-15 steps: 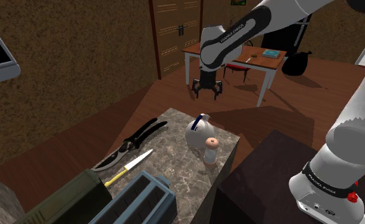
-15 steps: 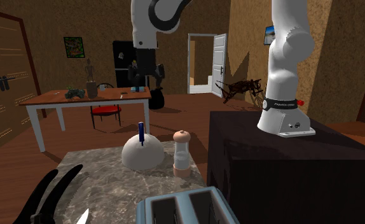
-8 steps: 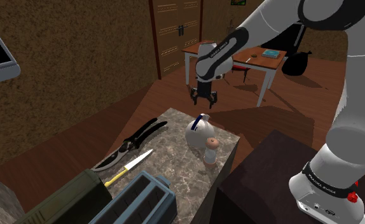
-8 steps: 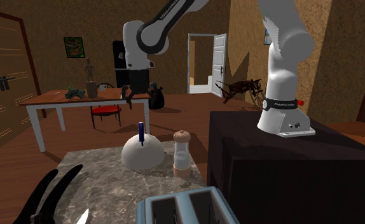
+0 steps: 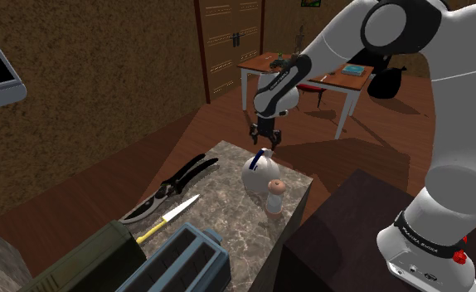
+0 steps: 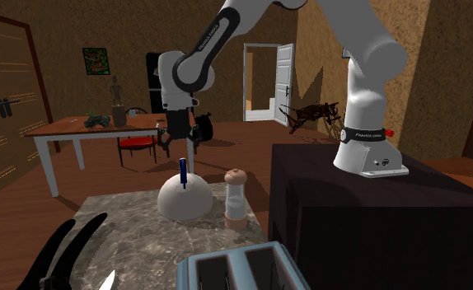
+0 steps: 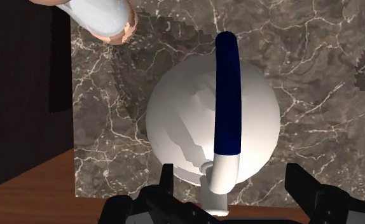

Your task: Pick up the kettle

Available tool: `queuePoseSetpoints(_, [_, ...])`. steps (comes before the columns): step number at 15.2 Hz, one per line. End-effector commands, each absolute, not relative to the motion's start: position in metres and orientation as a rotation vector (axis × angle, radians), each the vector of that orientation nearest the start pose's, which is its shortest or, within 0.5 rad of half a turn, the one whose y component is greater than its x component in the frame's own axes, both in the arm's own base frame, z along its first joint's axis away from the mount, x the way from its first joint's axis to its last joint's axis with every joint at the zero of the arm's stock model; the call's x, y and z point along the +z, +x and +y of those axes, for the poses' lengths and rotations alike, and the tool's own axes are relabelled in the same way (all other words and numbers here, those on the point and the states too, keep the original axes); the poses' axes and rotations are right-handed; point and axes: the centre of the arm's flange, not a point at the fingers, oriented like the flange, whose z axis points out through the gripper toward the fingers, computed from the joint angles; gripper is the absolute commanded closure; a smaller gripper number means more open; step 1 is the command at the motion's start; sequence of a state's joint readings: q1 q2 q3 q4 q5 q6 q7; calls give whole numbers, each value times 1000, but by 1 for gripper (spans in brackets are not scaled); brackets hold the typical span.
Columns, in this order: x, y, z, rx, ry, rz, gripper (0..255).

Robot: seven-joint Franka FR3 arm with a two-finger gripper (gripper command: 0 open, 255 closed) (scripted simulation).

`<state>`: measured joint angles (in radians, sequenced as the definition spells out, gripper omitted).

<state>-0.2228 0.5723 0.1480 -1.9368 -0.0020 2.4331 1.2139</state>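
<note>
The white arm (image 5: 348,40) has been swung down over the marble tabletop (image 5: 228,217), at whose far end the white domed kettle (image 5: 255,176) is set. Its blue handle (image 7: 227,95) is now straddled from above by the wide-spread jaws, untouched; only a short descent is judged left.

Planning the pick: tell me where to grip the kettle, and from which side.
Best grip the dark blue handle arching over the white kettle, from straight above. The bar is thin and should fit the open claw; the dome is wide and smooth.
</note>
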Motion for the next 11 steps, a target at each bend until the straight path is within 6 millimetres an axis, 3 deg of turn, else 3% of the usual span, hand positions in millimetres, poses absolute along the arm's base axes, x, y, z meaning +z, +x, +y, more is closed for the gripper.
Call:
queuePoseSetpoints(1, [172,612,-48,158,-2466,1892,0])
queuePoseSetpoints(4, [164,612,-48,158,-2466,1892,0])
queuePoseSetpoints(5, [164,612,-48,158,-2466,1892,255])
queuePoseSetpoints(11, [163,612,-48,158,-2466,1892,255])
